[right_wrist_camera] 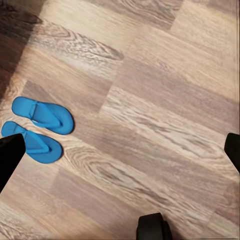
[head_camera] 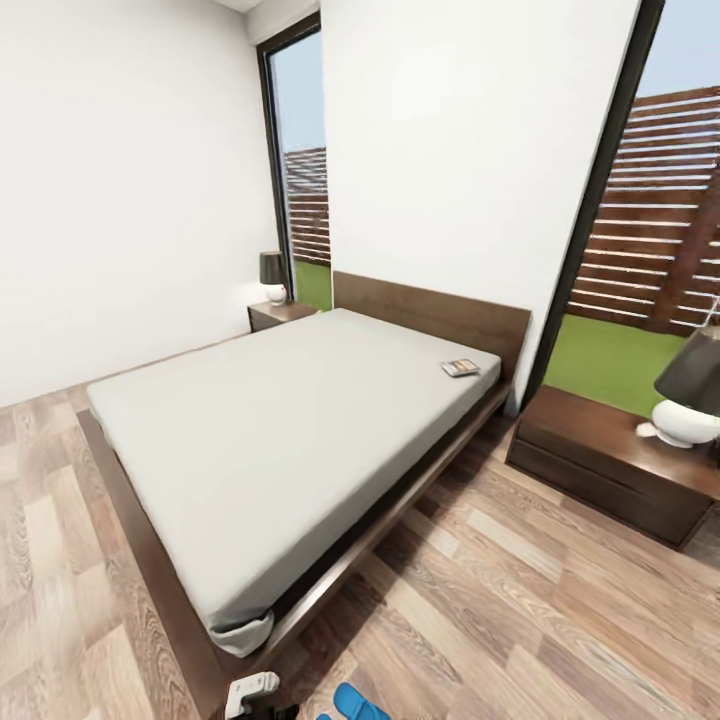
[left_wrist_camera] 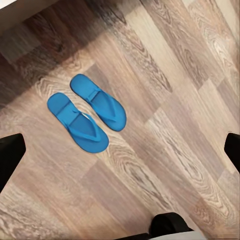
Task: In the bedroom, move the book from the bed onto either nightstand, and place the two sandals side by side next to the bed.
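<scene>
From the head view we look across the bed (head_camera: 270, 440), its grey mattress running away toward the headboard; the book (head_camera: 460, 367) lies flat near the far right corner of the mattress, close to the headboard, its long axis roughly across the bed, though it is too small to say which way the cover faces; one nightstand (head_camera: 590, 465) stands just right of the bed with a lamp (head_camera: 690, 400) on it, the other (head_camera: 280, 313) at the far left; a blue sandal (head_camera: 358, 704) peeks in at the bottom edge beside the bed's foot. In the left wrist view the sandals (left_wrist_camera: 87, 114) lie side by side on the floor (left_wrist_camera: 175, 100), parallel, nearly touching, long axes on one diagonal; the left jaws stand wide open and empty. In the right wrist view the pair (right_wrist_camera: 37, 130) again lies parallel; those jaws are also spread, holding nothing. We judge the sandal step looks done, and the book remains: next we must reach the far corner.
</scene>
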Tool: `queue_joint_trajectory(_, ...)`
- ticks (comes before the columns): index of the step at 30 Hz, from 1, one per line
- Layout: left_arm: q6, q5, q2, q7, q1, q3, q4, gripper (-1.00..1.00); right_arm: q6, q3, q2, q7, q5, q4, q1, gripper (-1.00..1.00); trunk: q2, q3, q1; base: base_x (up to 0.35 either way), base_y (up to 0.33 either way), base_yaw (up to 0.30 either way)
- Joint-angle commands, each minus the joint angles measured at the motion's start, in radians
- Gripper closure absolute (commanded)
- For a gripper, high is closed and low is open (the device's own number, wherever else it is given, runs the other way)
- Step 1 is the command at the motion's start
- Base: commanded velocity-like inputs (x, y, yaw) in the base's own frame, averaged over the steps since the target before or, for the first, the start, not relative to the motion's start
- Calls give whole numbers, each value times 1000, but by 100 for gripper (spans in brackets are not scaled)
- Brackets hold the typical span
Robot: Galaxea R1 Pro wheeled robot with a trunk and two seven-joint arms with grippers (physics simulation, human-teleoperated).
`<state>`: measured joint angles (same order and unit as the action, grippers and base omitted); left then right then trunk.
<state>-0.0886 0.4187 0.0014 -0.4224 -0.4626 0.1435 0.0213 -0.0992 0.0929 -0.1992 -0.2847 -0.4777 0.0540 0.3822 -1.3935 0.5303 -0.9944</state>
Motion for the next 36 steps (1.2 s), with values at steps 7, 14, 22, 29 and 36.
queue_joint_trajectory(7,-5,7,0,-3,-1,10,-1,-100,-4,8,0,-4,-10,-2,0,-100,-1,1,0,0,-99,-300)
queue_joint_trajectory(14,-5,7,0,-3,-1,10,-1,-100,-4,8,0,-4,-10,-2,0,-100,-1,1,0,0,-13,-300)
queue_joint_trajectory(22,-5,7,-1,-3,-1,10,-1,-100,-4,8,0,-4,-10,-2,1,-100,-1,1,0,0,-102,-300)
queue_joint_trajectory(29,-5,6,-1,-3,-1,10,-1,-100,-4,8,0,-4,-10,-2,0,-100,-1,1,0,0,-82,-300)
queue_joint_trajectory(36,-5,6,-1,-3,-1,10,-1,-100,-4,8,0,-4,-10,-2,0,-100,-1,1,0,0,-62,-300)
